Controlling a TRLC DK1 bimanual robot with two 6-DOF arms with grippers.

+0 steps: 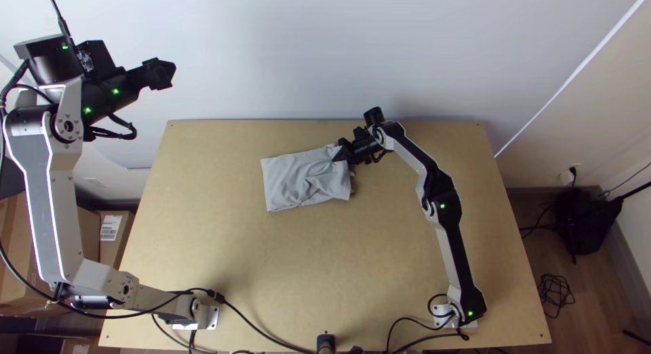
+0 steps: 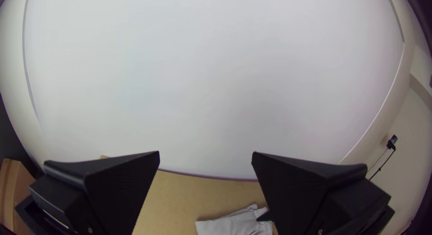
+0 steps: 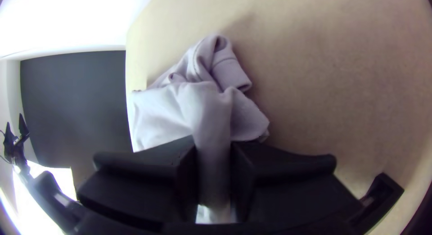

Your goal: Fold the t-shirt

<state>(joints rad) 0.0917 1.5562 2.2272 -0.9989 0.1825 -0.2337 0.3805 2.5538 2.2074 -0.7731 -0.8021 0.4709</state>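
T-shirt (image 1: pixel 288 183), grey, creased, roughly rectangular.

The t-shirt (image 1: pixel 288 181) lies on the table (image 1: pixel 285 279), before the wall (image 1: pixel 305 49).

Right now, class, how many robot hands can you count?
2: the left hand, open, at the top view's upper left; the right hand, gripping the T-shirt on the table.

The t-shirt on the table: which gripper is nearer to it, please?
Right. The right gripper holds part of the t-shirt. The left gripper is away from it, seen in the top view past the far left corner of the table.
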